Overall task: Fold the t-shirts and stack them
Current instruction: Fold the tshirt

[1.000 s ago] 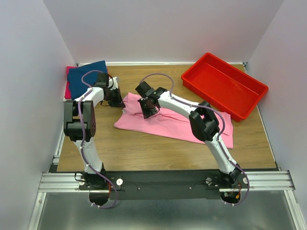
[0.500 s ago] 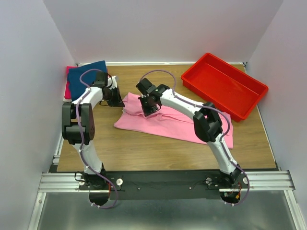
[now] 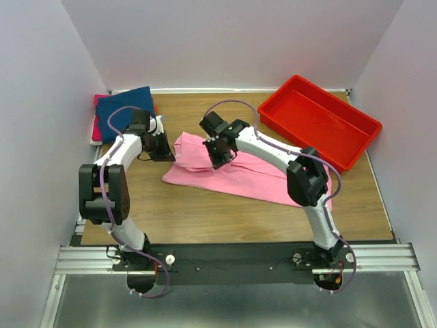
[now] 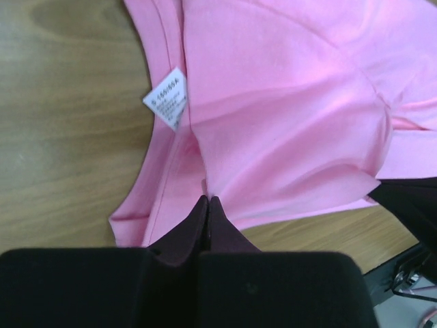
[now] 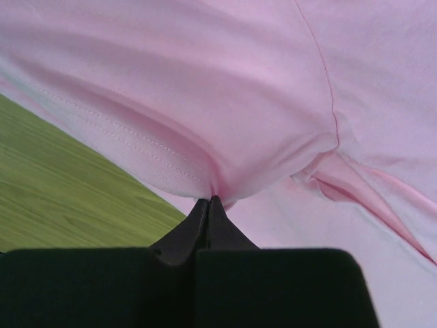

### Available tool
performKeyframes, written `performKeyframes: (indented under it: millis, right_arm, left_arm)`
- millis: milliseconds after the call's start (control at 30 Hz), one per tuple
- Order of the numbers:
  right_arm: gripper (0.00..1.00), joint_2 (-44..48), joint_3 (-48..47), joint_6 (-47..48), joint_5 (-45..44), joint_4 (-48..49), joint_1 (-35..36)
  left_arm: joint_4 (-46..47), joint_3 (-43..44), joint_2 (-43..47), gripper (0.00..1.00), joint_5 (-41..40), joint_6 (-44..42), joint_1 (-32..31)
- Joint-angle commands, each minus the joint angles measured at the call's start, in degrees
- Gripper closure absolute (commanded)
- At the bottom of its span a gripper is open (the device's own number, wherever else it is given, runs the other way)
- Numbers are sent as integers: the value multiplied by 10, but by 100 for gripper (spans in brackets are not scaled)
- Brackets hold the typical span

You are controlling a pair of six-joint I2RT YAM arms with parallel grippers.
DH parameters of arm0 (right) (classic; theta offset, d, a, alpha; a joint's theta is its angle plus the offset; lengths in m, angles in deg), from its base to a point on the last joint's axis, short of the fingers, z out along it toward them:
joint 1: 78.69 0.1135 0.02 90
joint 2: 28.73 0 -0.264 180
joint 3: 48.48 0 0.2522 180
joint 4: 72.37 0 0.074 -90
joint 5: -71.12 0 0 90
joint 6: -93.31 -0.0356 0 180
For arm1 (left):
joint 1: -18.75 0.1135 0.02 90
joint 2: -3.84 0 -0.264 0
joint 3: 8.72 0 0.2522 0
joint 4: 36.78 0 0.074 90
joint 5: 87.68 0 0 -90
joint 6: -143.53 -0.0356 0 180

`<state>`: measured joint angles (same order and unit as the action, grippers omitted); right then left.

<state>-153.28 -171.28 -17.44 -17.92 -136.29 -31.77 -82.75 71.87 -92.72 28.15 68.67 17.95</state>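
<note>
A light pink t-shirt (image 3: 246, 176) lies spread across the middle of the wooden table. My left gripper (image 3: 171, 156) is at its left end, by the collar. In the left wrist view that gripper (image 4: 208, 199) is shut on a pinch of the pink t-shirt (image 4: 287, 130), just below the white size label (image 4: 167, 98). My right gripper (image 3: 221, 161) is over the shirt's upper middle. In the right wrist view it (image 5: 209, 200) is shut on a raised fold of the pink t-shirt (image 5: 225, 89) near a stitched hem.
A navy t-shirt (image 3: 124, 104) lies folded at the back left corner on top of a red-magenta one (image 3: 96, 127). A rigid red tray (image 3: 318, 121) stands at the back right. White walls close in the table (image 3: 177, 212) on three sides.
The right gripper has shut on the pink cloth and shifted slightly right. The left arm's elbow has swung out to the left, with its gripper still on the shirt's left end.
</note>
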Motion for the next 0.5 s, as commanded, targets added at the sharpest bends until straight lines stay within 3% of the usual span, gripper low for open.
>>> performKeyframes:
  millis: [0,467]
  right_arm:
    - [100,23,19,28,2,-32,5]
    - [100,34,68,41,19,-35,5]
  left_arm:
    - [-18,-31,38,100,-11,9,3]
    - [-13,-101,91,100,-32,38,-26]
